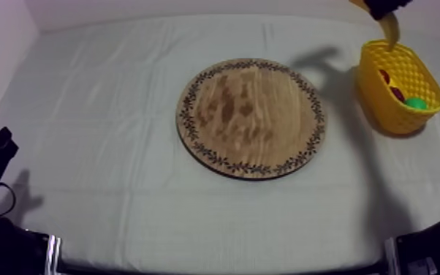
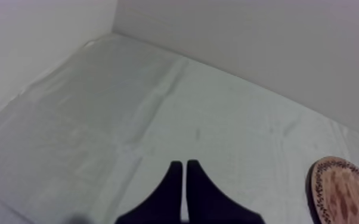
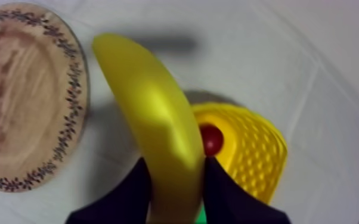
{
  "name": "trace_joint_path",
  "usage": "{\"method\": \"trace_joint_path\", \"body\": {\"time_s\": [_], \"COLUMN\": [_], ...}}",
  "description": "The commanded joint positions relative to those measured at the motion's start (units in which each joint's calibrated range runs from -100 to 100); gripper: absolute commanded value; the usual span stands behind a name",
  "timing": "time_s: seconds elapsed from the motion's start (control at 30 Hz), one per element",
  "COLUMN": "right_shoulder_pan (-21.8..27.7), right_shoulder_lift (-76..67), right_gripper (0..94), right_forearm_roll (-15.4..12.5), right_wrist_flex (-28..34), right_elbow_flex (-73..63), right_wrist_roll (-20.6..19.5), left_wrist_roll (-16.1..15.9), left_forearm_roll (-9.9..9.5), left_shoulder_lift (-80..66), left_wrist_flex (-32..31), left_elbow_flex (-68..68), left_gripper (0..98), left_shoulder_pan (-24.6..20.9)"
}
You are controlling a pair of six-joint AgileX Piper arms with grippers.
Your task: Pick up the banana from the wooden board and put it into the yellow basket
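Left gripper (image 2: 183,165) sits low at the near left of the counter (image 1: 106,161), fingers pressed together on nothing, over cloth. Round wooden board (image 1: 251,117) mid-counter. Farther right, yellow basket (image 1: 402,84) stands apart from the board, with a small red fruit (image 3: 212,139) and something green (image 1: 415,103) inside. Right gripper (image 3: 176,164) is clamped round the banana (image 3: 152,101), held in the air over the basket's far rim, tip down.
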Motion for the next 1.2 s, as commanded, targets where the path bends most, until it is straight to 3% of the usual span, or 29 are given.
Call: {"method": "trace_joint_path", "body": {"time_s": [0.0,0.37,0.87,1.17], "right_shoulder_pan": [3.1,9.6,9.5,9.2], "right_shoulder_lift": [-0.7,-3.1,5.5,12.4], "right_gripper": [20.4,22.0,24.5,33.9], "right_forearm_roll": [0.1,1.1,2.2,2.0], "right_wrist_flex": [0.2,-0.1,-5.1,-8.8], "right_elbow_flex": [1.6,5.0,10.4,10.7], "right_wrist_roll": [0.3,2.0,0.5,-1.0], "left_wrist_roll": [0.0,0.0,0.0,0.0], "left_forearm_roll": [-0.01,-0.01,-0.01,-0.01], "left_shoulder_lift": [0.0,0.0,0.0,0.0], "left_wrist_flex": [0.0,0.0,0.0,0.0], "left_elbow_flex": [0.0,0.0,0.0,0.0], "left_gripper": [0.1,0.1,0.1,0.1], "left_shoulder_pan": [0.0,0.0,0.0,0.0]}}
